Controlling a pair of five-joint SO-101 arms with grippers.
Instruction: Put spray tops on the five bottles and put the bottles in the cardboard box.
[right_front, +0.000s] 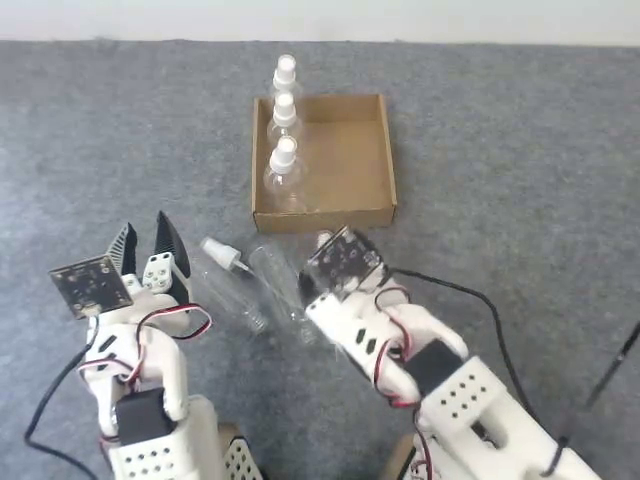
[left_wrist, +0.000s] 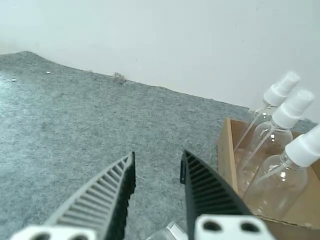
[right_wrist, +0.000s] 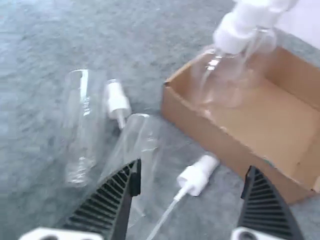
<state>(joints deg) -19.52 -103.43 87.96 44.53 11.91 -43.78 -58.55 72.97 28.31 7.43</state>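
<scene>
The cardboard box (right_front: 340, 215) sits on the carpet (right_front: 520, 150), toward the far middle. Three bottles (right_front: 283, 178) stand upright in it, in a row from near to far along its left wall. Near of the box, two more bottles lie side by side on the carpet, the left one (right_front: 235, 295) and the right one (right_front: 280, 285). A loose spray top (right_front: 222, 252) lies at the left one's far end, a second spray top (right_wrist: 197, 175) between the right one and the box (just short of its near wall). The left gripper (right_front: 146, 238) is left of both, the right gripper (right_wrist: 192, 172) above the second top.

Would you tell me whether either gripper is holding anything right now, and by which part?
Nothing is held. The left gripper is open and empty; the right gripper is open above a loose spray top.
</scene>
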